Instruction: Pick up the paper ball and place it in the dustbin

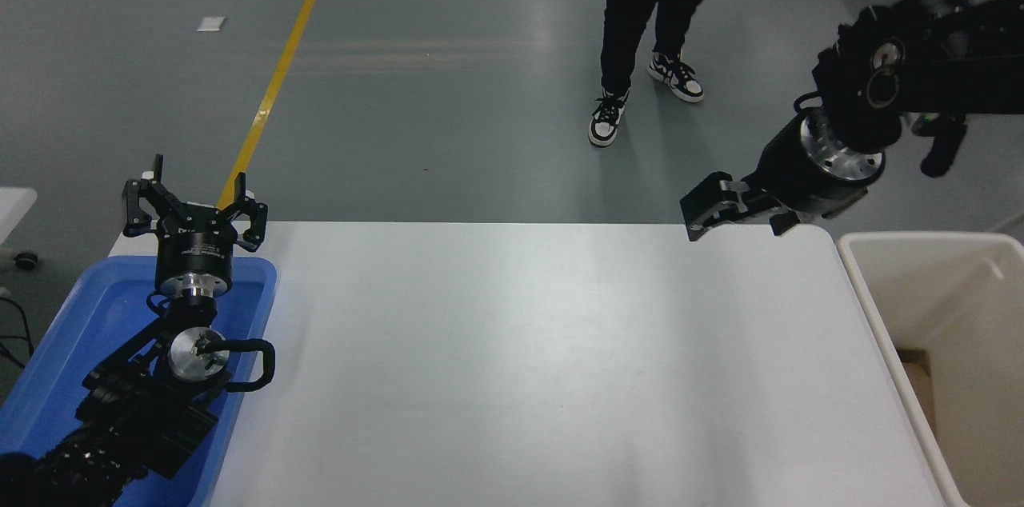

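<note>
Two black arms show: the left end effector (pixel 194 189) sits parked over a blue tray (pixel 88 315), fingers spread. The right end effector (pixel 708 211) hangs over the counter's (pixel 520 363) far edge, near the dustbin (pixel 868 283); whether it's open I can't tell, and no paper ball is visible.

The desk (pixel 528 363) is the landmark. A tray (pixel 72 331) lies on its left end, with the left tool (pixel 194 199) above the tray's far edge. The bin (pixel 872 307) stands just beside the desk's right end. The right tool (pixel 720 211) hangs over the desk's far right corner (near the bin). A person (pixel 648 19) stands on the floor well behind the desk.
</note>
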